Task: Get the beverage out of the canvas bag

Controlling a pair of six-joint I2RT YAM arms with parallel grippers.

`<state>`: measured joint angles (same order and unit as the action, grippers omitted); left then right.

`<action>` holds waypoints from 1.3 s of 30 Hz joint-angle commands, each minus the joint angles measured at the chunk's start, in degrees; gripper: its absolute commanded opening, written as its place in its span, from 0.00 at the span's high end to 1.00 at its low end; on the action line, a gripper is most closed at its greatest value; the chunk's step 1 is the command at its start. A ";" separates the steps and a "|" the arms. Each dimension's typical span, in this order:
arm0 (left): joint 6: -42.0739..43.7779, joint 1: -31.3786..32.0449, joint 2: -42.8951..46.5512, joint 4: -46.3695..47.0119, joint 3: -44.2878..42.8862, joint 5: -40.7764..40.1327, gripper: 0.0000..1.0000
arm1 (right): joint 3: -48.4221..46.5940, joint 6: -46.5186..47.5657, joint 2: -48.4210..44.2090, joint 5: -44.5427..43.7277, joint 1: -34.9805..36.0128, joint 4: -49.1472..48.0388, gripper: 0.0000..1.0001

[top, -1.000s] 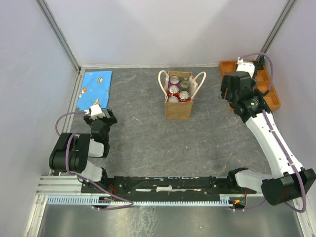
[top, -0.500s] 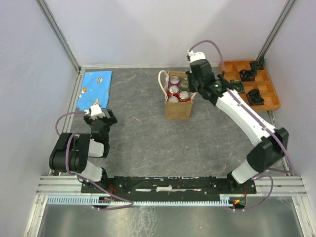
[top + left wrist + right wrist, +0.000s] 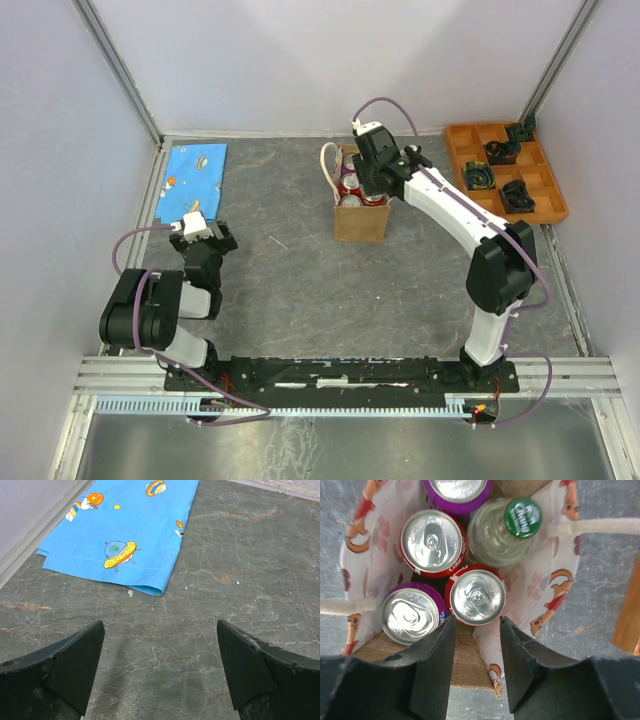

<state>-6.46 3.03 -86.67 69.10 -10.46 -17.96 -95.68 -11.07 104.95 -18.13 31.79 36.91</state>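
Hovering the right gripper [image 3: 476, 630], fingers apart and empty, over the canvas bag [image 3: 360, 225] standing mid-table; seemingly lining up on the nearest red can [image 3: 475, 595]; next needing a straight descent and squeeze; leaving the left gripper [image 3: 160, 645] parked, fingers spread

Tan canvas bag [image 3: 361, 224] (cream-white handles [image 3: 605, 526])

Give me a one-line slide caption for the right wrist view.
Open right gripper poised over the canvas bag holding two red cans, two purple cans and a green-capped bottle.
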 commanded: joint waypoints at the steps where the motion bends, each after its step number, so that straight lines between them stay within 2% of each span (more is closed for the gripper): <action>1: 2.44 0.18 -0.28 2.33 -0.96 -1.49 0.01 | -2.06 -0.44 1.78 1.85 0.79 3.63 0.51; 4: 2.49 0.22 -0.27 2.27 -0.97 -1.49 0.01 | 1.26 -1.10 0.21 1.89 1.74 4.44 0.48; 8: 2.48 0.20 -0.30 2.31 -0.97 -1.60 0.01 | 6.58 -2.64 -2.41 2.67 3.00 5.67 0.34; 11: 2.51 0.35 -0.32 2.34 -0.97 -1.63 0.01 | 9.70 -2.97 -3.73 2.06 4.21 6.76 0.14; 12: 2.50 0.32 -0.26 2.35 -0.97 -1.59 0.01 | 10.86 -2.92 -3.93 1.86 4.45 7.15 0.03; 13: 2.55 0.25 -0.30 2.31 -0.97 -1.62 0.01 | 11.52 -2.91 -4.00 1.35 4.65 7.32 0.01; 18: 2.55 0.31 -0.25 2.31 -0.97 -1.62 0.01 | 12.22 -2.16 -3.17 -2.84 4.77 6.87 0.01; 25: 2.55 0.27 -0.33 2.19 -0.97 -1.57 0.01 | 6.62 -0.88 -0.12 -3.30 4.77 5.17 0.01; 29: 2.52 0.29 -0.33 2.22 -0.97 -1.64 0.01 | 3.05 -0.47 1.37 0.71 4.74 4.67 0.03; 36: 2.55 0.31 -0.25 2.23 -0.96 -1.56 0.01 | -3.42 0.92 4.98 8.37 4.87 6.67 0.16; 39: 2.50 0.31 -0.26 2.19 -0.96 -1.57 0.01 | -5.04 1.29 5.38 9.82 4.92 7.52 0.18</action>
<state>-6.46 3.05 -86.67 69.10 -10.46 -17.98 -96.92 -10.37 109.62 -13.74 35.99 43.92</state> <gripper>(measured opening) 0.991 0.829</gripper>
